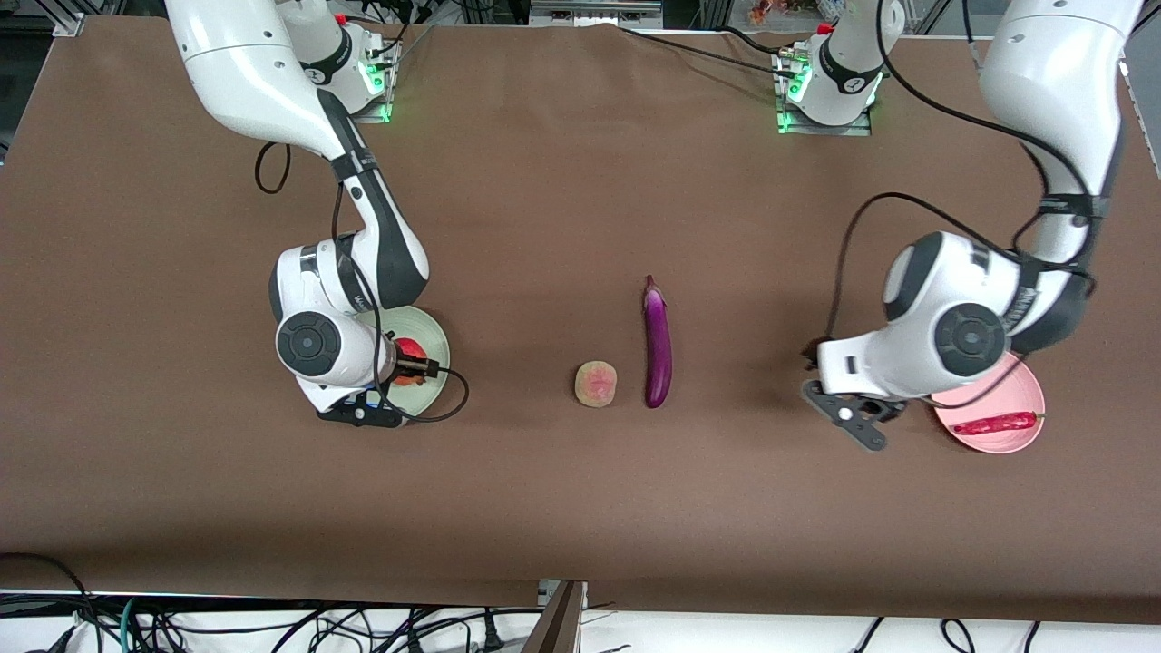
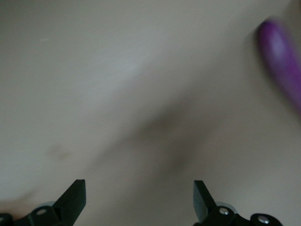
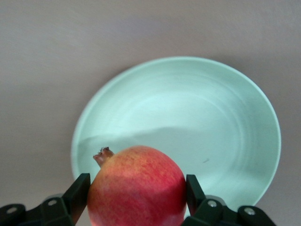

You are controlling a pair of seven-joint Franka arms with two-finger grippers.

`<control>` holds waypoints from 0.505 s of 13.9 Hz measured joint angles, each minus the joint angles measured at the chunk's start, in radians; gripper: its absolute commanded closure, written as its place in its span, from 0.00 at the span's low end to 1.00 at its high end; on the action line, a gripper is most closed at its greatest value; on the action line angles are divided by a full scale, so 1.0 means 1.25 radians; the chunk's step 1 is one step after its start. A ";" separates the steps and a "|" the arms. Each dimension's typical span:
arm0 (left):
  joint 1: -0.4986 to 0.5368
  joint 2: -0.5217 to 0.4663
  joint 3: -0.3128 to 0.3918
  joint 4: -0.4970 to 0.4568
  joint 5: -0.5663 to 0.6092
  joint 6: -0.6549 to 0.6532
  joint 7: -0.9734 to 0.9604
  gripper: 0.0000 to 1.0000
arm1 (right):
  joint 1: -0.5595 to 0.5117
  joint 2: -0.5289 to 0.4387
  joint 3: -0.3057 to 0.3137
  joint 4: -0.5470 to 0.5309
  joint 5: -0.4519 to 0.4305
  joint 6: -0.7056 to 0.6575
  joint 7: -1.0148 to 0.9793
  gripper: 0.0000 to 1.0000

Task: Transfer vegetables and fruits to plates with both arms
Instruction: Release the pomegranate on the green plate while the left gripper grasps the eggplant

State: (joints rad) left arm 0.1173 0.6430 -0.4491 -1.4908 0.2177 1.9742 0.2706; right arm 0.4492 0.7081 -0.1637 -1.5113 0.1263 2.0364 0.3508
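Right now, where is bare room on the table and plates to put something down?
The green plate is mostly bare; the right gripper holds the pomegranate over its edge. The pink plate has room beside the chili. Bare cloth lies between the eggplant and the open left gripper. It is crowded where the pale fruit sits beside the eggplant.

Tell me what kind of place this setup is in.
Most likely a robotics lab, not a kitchen. Two arms are bolted to a brown-covered table; loose cables trail along its edge. The right gripper holds a pomegranate over a green plate; the left gripper hangs open near an eggplant.
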 measured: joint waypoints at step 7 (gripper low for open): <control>-0.192 0.079 -0.004 -0.011 -0.035 0.153 -0.557 0.00 | 0.003 -0.045 -0.035 -0.045 0.038 0.030 -0.026 0.00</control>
State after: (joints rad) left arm -0.1222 0.7413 -0.4543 -1.5042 0.1739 2.1654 -0.4259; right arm 0.4527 0.6522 -0.2076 -1.5677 0.1732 2.0741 0.3180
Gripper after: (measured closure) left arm 0.000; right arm 0.000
